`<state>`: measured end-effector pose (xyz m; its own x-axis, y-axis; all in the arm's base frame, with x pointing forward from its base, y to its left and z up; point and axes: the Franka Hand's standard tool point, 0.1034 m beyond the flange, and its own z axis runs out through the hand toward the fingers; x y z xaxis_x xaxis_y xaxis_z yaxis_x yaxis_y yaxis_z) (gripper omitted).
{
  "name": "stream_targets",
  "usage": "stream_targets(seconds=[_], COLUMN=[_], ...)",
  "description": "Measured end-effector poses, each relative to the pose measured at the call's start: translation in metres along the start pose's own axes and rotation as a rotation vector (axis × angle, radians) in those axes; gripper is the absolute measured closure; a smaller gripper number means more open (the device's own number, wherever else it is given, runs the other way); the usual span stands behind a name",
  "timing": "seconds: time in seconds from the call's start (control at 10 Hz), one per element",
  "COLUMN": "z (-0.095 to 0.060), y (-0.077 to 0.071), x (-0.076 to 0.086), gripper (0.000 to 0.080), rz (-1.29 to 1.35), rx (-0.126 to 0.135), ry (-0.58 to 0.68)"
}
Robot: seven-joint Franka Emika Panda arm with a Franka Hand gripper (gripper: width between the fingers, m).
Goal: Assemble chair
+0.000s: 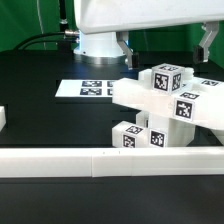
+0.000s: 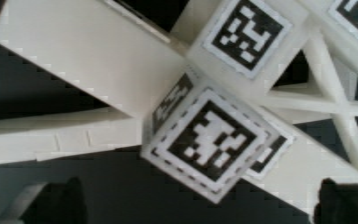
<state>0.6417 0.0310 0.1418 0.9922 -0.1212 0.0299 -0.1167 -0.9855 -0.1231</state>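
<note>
We see a black matte worktop (image 1: 40,110) filling the exterior view. On it, towards the back, lies the marker board (image 1: 92,89), a thin flat white sheet printed with black-and-white square tags. Along the near edge runs a long low white rail (image 1: 60,160), spanning the picture from side to side. At the exterior view's left edge we make out a small white block (image 1: 3,119) resting on the worktop, cut off by the frame. Black cables (image 1: 45,40) trail behind the worktop against a green backdrop (image 1: 25,20).
</note>
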Motion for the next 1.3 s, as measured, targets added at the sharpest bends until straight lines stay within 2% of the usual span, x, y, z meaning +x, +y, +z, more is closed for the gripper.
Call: stream_targets(seconds=[0.2, 0.3, 0.4, 0.8, 0.9, 1.0, 1.1, 1.3], z=[-0.018, -0.023, -0.024, -0.019, -0.015, -0.011, -0.005, -0.007], y=[-0.006, -0.010, -0.013, -0.013, -0.020, -0.028, -0.028, -0.026], x=[-0.034, -0.051, -0.060, -0.062, -0.076, -0.097, -0.115, -0.107], gripper=[0.0151, 0.0151, 0.0151, 0.0151, 0.0151, 0.0151, 0.0151, 0.0151], rz=[0.012, 0.018, 0.018, 0.037, 0.056, 0.063, 0.054, 0.060], rx=[0.021, 0.025, 0.026, 0.024, 0.023, 0.020, 0.015, 0.016], ry=[-0.014, -0.017, -0.017, -0.014, -0.008, 0.013, 0.007, 0.007])
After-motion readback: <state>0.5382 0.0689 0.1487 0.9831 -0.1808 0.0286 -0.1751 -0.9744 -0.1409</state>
